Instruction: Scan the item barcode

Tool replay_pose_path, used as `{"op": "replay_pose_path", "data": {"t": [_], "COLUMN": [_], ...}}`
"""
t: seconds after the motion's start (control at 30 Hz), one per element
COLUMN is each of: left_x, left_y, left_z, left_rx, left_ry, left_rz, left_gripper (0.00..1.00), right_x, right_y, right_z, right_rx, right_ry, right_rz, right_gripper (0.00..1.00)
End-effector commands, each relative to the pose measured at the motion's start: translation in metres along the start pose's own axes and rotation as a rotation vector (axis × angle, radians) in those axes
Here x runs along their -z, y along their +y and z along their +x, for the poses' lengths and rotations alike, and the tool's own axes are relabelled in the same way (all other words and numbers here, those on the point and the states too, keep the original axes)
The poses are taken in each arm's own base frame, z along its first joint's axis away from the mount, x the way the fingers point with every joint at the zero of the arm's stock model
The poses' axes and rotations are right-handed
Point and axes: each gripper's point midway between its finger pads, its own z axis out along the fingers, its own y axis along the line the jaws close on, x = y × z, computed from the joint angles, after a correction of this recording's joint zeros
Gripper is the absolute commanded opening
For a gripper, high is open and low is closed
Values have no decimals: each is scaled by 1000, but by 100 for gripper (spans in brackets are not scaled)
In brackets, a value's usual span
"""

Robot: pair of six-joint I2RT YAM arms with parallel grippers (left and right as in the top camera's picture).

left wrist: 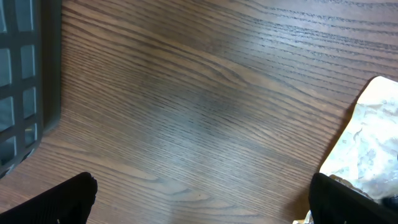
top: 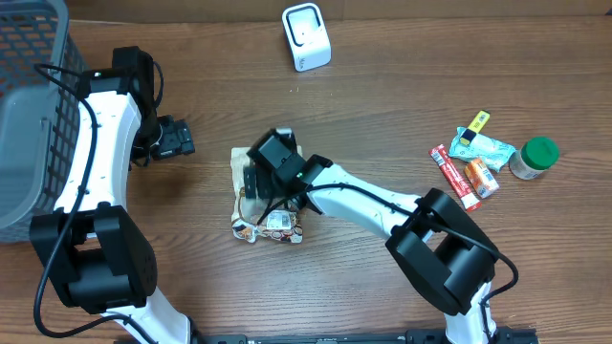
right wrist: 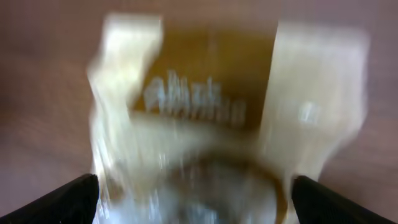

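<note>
Wooden table, right gripper spread wide over crinkled packet, left gripper spread wide, holding nothing.

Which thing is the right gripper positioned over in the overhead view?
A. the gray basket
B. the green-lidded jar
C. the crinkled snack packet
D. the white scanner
C: the right gripper is open above the snack packet at mid-table, and the packet fills its wrist view.
</note>
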Motion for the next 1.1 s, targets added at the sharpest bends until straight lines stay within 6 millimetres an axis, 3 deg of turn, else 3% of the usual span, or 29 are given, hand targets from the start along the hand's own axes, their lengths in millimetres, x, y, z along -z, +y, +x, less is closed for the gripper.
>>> {"op": "replay_pose_path", "data": {"t": [0.0, 0.07, 0.2, 0.33, 0.47, 0.57, 0.67, 0.8, 0.93, 1.07], "left_x": [1, 1, 1, 1, 1, 1, 1, 1, 1, 1], "left_y": [-4, -4, -4, -4, -4, -4, -4, -4, -4, -4], "left_z": [-3, -3, -3, -3, -3, -3, -3, -3, -3, -3], "left_rx": [-25, -25, -25, -25, -25, -25, -25, -25, -25, -25], "left_ry": [-6, -6, -6, -6, -6, -6, -6, -6, -6, -6], "left_rz": [6, 6, 6, 6, 6, 6, 6, 6, 6, 6], "left_gripper": [100, 100, 100, 100, 100, 100, 100, 100, 100, 100], "right_x": [-1, -2, -15, -33, -34, -17, 15, 48, 53, 47], "right_y": [-32, -39, -45, -57, -82, -125, -165, -197, -198, -161], "right_z": [-40, -52, -52, -37, -11, -3, 5, 30, 45, 30], "right_rx": [-39, -65, -88, -30, 52, 38, -76, -177, -204, -123], "right_ry": [-158, -185, -154, -101, 2, 40, 77, 232, 364, 429], "right_rz": [114, 107, 75, 113, 219, 422, 613, 715, 657, 440], "right_gripper": [100, 100, 100, 95, 87, 85, 88, 98, 95, 76]}}
